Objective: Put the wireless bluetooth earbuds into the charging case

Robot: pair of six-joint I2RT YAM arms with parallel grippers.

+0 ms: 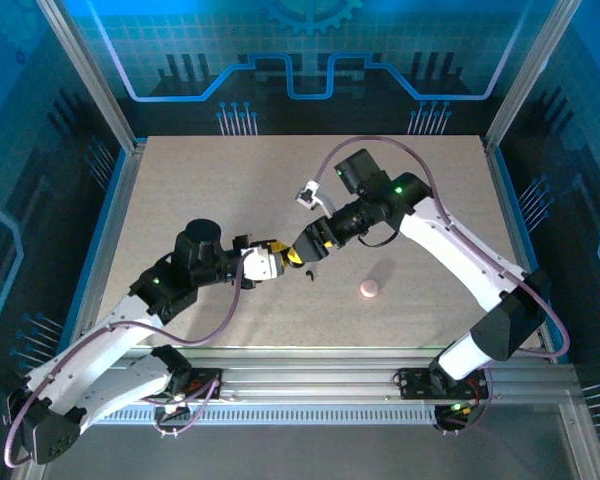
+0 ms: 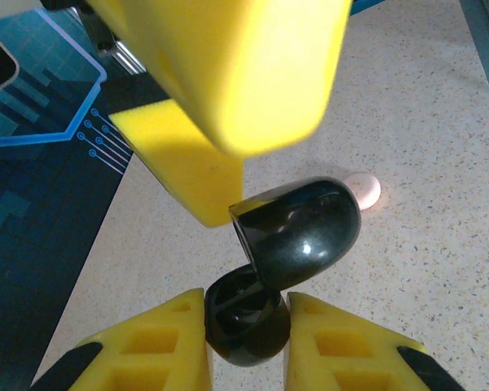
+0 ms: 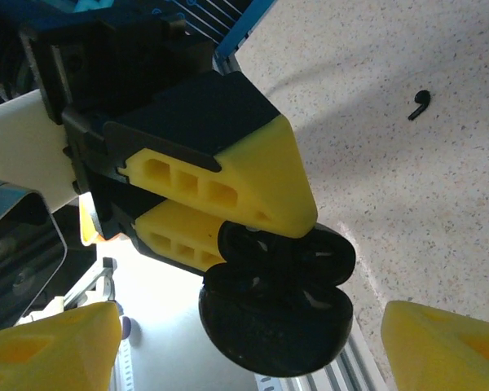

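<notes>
The desk point(image 1: 230, 170) is finished in pale beige with fine dark speckles and is backed by blue panels point(image 1: 310, 60) printed with lighter blue circuit lines. The charging case point(image 2: 301, 232) is seen in glossy black, the earbud point(image 3: 421, 103) in black too, and a small round object point(image 1: 368, 289) in pale pink. The left gripper point(image 2: 246, 326) and right gripper point(image 3: 248, 342) are tipped in bright yellow, while the arms point(image 1: 455, 250) are clad in white with black joints and mauve cables point(image 1: 380, 141).

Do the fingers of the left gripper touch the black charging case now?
Touching. In the left wrist view the charging case sits squeezed between both yellow fingers, with no gap.
</notes>
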